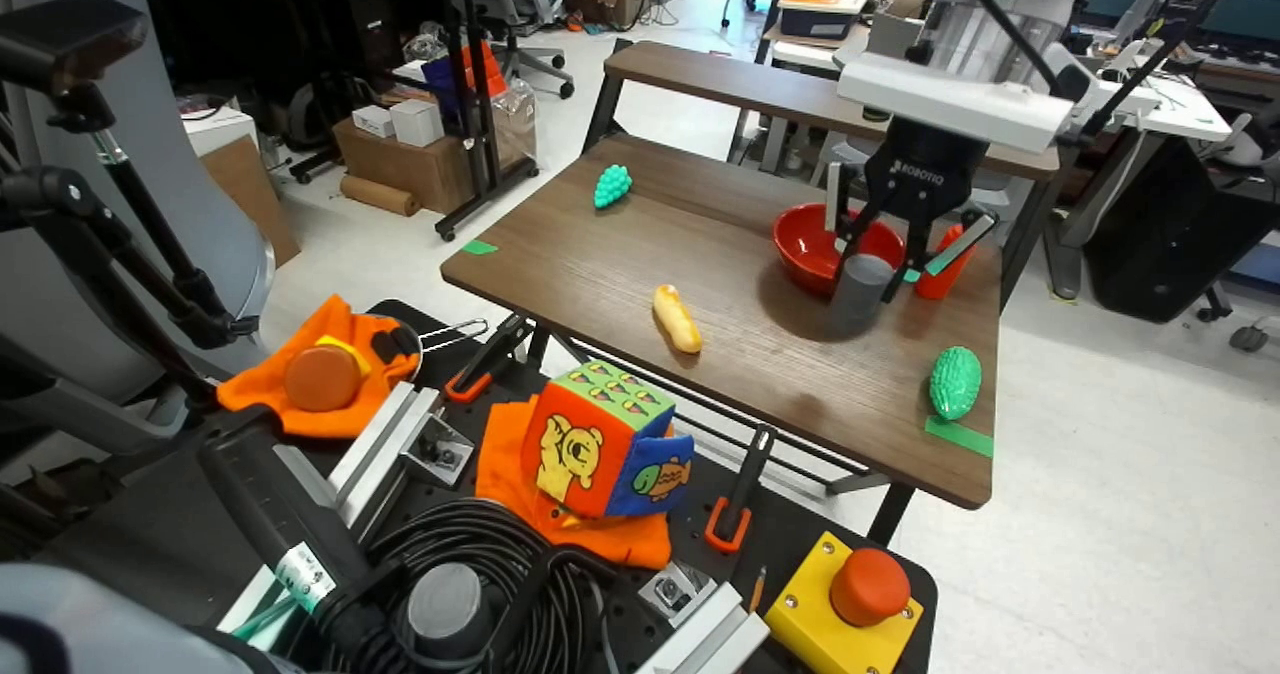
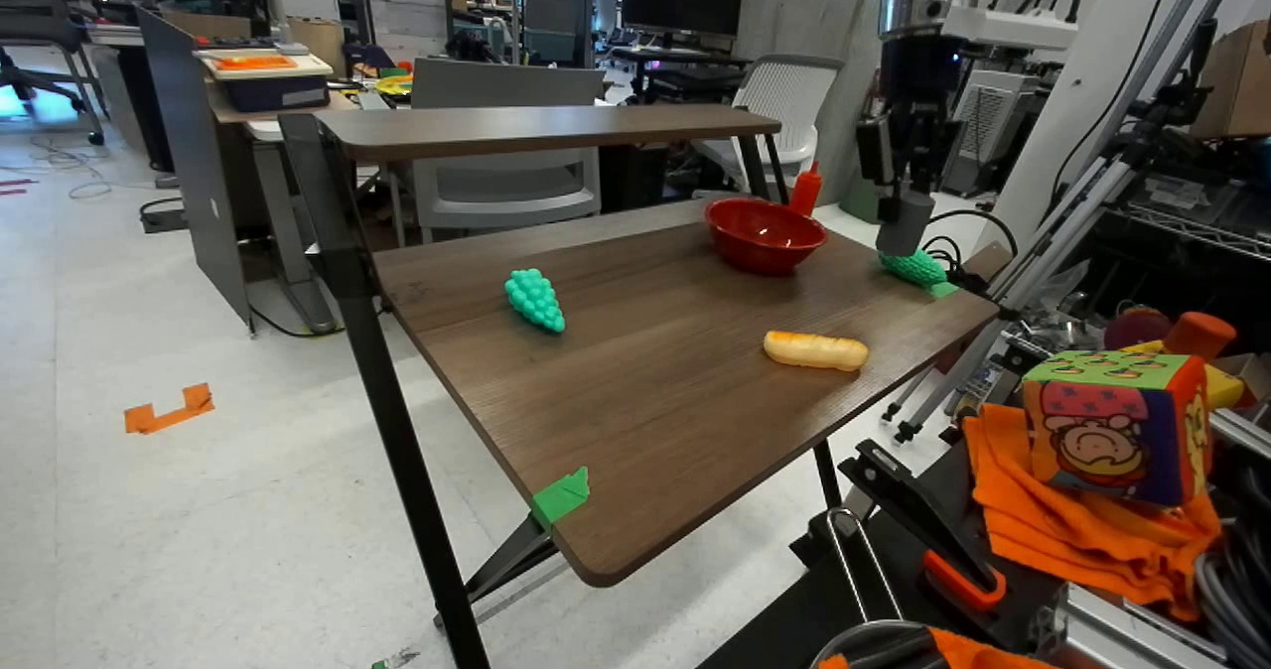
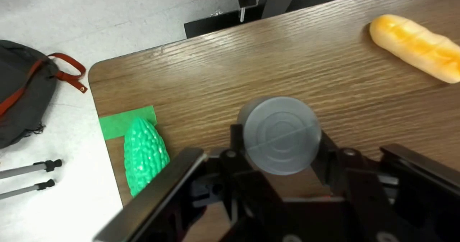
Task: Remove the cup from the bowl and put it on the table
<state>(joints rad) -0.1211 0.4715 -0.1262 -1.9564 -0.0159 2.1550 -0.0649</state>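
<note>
The cup (image 1: 858,299) is a plain grey cylinder. My gripper (image 1: 868,266) is shut on its sides and holds it off the brown table (image 1: 560,264). In the wrist view the cup (image 3: 282,134) shows a round grey end with concentric rings, between the two black fingertips. In an exterior view the cup (image 2: 904,227) hangs to the right of the bowl, in line with the green corn. The red bowl (image 1: 800,244) stands upright on the table; it also shows in an exterior view (image 2: 765,242). The bowl is not clearly visible in the wrist view.
A red bottle (image 1: 943,269) stands by the bowl. A green toy corn (image 1: 955,384) lies near a table corner, beside green tape; it also shows in the wrist view (image 3: 143,156). A toy bread (image 1: 678,320) lies near an edge. Teal toy grapes (image 1: 612,186) lie farther off.
</note>
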